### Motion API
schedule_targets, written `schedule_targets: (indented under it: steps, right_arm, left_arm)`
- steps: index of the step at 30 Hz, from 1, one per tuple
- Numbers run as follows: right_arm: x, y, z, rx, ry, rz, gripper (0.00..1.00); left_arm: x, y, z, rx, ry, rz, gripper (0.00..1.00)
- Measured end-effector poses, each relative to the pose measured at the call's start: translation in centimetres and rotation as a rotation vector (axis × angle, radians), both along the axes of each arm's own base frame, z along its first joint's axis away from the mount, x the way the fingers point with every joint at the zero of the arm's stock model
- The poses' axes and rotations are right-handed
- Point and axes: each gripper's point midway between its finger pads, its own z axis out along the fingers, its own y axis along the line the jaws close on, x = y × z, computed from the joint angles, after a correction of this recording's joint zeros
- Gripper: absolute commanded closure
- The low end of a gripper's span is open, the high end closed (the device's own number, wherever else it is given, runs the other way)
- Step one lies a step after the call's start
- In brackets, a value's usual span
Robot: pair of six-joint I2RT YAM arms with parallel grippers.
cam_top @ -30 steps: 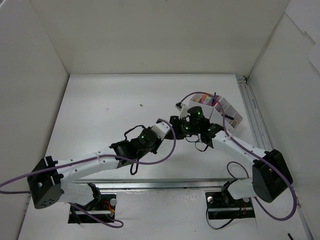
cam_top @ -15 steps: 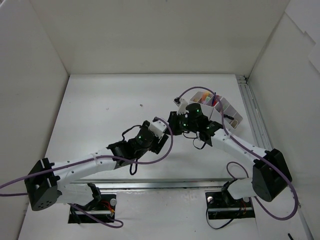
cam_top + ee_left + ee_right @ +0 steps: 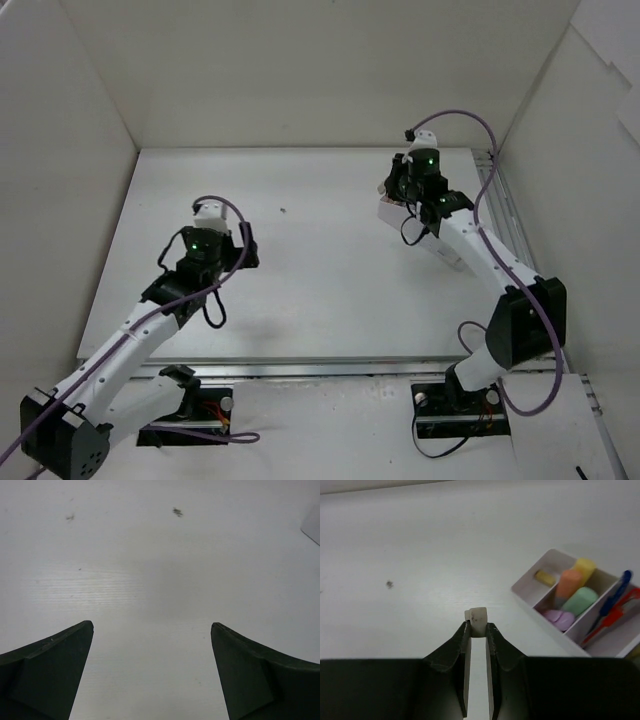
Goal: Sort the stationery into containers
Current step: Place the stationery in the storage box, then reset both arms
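Right gripper (image 3: 477, 630) pinched narrow on small beige eraser (image 3: 477, 616) at my fingertips. White tray (image 3: 522, 587) lies near, at my two o'clock, its near wall running ten to four. My left gripper (image 3: 152, 630) spread wide, empty, well apart; right arm nearer.

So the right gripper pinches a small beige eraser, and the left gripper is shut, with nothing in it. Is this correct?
Not quite: the left gripper is wide open, as the left wrist view shows. Nothing is between its fingers. The right gripper does pinch the small beige eraser.
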Motion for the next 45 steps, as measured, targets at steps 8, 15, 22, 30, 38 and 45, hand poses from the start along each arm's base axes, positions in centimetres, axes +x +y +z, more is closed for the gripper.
schedule_targets:
  steps: [8, 15, 22, 30, 38, 45]
  right_arm:
    - [9.4, -4.1, -1.1, -0.285, -0.009, -0.167, 1.0]
    - [10.9, -5.9, -7.3, -0.45, 0.13, -0.213, 0.98]
    - [10.2, -6.2, -8.8, -0.482, 0.182, -0.201, 0.56]
    - [8.7, -5.5, -4.9, -0.44, 0.13, -0.142, 0.37]
    - [-0.4, -7.9, 6.4, -0.267, -0.107, -0.23, 0.02]
    - [-10.3, -10.1, 2.8, -0.147, -0.113, -0.261, 0.02]
  left_arm:
    - [-0.2, 6.6, -1.4, -0.093, 0.119, 0.196, 0.01]
    - [-0.4, 7.2, -2.9, -0.12, 0.195, 0.182, 0.01]
    - [-0.4, 6.8, -3.8, -0.135, 0.238, 0.153, 0.0]
    - [-0.6, 6.7, -4.0, -0.14, 0.251, 0.132, 0.01]
    - [-1.7, 7.6, -1.3, -0.155, 0.164, 0.16, 0.0]
    - [-3.4, 9.4, 2.0, -0.19, 0.012, 0.248, 0.01]
